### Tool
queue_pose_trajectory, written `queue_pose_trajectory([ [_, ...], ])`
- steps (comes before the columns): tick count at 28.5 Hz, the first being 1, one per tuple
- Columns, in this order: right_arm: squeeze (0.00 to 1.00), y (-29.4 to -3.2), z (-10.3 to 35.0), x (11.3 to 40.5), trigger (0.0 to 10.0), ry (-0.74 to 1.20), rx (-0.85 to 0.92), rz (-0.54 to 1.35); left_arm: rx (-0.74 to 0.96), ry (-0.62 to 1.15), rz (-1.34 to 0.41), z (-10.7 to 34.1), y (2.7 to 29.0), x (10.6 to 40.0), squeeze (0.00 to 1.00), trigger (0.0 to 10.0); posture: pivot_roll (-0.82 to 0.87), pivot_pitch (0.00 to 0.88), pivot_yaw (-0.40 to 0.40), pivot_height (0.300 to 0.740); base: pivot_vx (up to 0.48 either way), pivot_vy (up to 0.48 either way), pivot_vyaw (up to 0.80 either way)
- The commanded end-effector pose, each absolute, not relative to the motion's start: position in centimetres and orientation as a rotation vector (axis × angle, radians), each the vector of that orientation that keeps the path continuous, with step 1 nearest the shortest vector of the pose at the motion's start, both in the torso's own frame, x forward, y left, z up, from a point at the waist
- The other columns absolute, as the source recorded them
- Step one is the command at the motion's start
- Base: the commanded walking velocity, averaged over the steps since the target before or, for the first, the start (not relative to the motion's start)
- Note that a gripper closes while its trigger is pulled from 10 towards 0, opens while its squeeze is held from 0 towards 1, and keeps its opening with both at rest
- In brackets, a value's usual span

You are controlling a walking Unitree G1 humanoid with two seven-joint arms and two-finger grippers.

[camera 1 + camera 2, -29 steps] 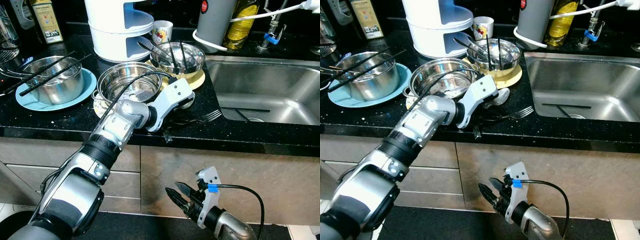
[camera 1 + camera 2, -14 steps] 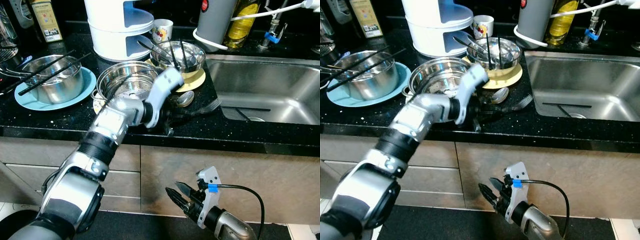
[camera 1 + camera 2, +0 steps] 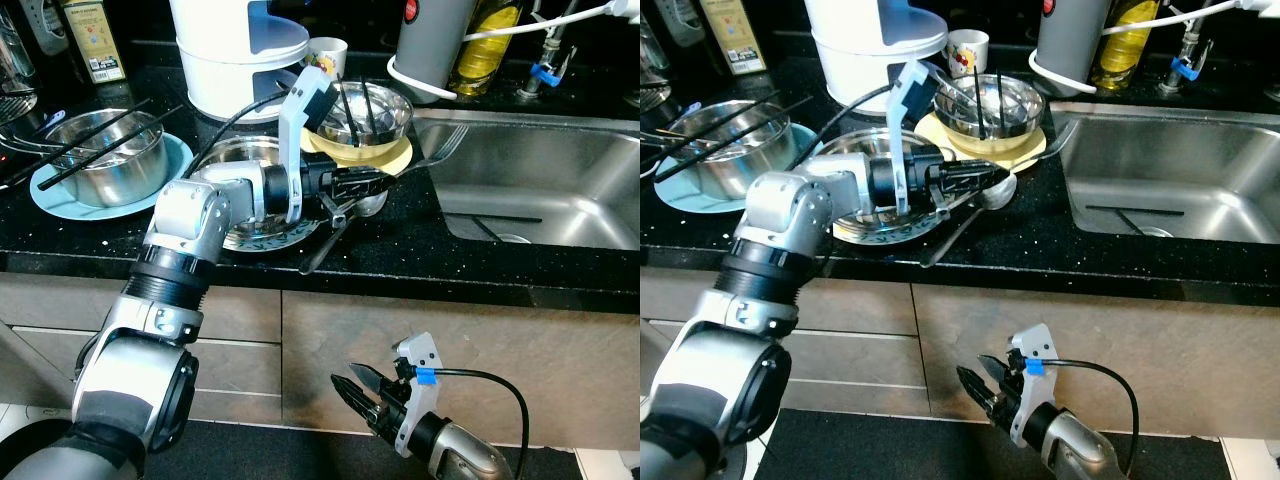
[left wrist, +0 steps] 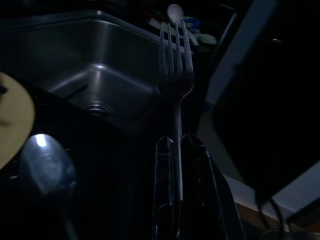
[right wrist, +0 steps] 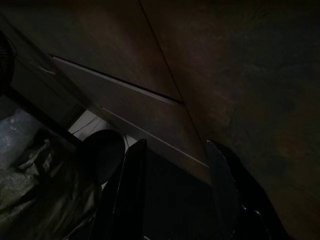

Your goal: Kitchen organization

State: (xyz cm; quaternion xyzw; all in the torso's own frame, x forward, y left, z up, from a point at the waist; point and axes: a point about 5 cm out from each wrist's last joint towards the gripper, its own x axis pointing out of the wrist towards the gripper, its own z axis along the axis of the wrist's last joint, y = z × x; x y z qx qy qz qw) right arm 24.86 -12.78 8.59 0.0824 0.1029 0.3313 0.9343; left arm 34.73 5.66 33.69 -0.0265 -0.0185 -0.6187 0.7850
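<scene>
Left claw (image 3: 375, 183): clamped on fork (image 4: 176, 75), long axis pointing right toward sink (image 3: 540, 190), tines ahead. Right claw (image 3: 362, 392): fingers apart, idle below worktop (image 3: 420, 240).

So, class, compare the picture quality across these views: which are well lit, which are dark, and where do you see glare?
Left and right eye views: bright and sharp, with glare on the steel sink and bowls. Left wrist view: dim, but the fork held in the left gripper catches enough light to read clearly. Right wrist view: very dark, with the right gripper open before a shadowed cabinet front.
</scene>
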Motion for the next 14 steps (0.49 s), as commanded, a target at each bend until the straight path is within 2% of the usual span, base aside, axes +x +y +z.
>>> queue_pose_trajectory([
  [1,0.00,-13.1,8.1,24.6,10.0,0.226,0.185,0.666,-0.064,-0.040,-1.353,33.8,5.9,34.2,0.00,0.0,-0.06,0.223,-0.004,0.740,0.000,0.000,0.00],
  [10,0.00,-13.2,8.2,24.6,10.0,0.225,0.189,0.665,-0.037,-0.018,-1.507,33.7,6.1,31.7,0.00,0.0,-0.06,0.221,-0.002,0.740,0.000,0.000,0.00],
  [12,0.00,-13.2,8.2,24.6,10.0,0.225,0.192,0.667,0.057,0.018,-1.546,32.5,7.0,30.5,0.00,0.0,-0.06,0.222,0.000,0.740,0.000,0.000,0.00],
  [14,0.00,-13.2,8.2,24.5,10.0,0.227,0.195,0.670,0.162,0.072,-1.480,31.3,8.6,30.1,0.00,0.0,-0.06,0.222,0.000,0.740,0.000,0.000,0.00],
])
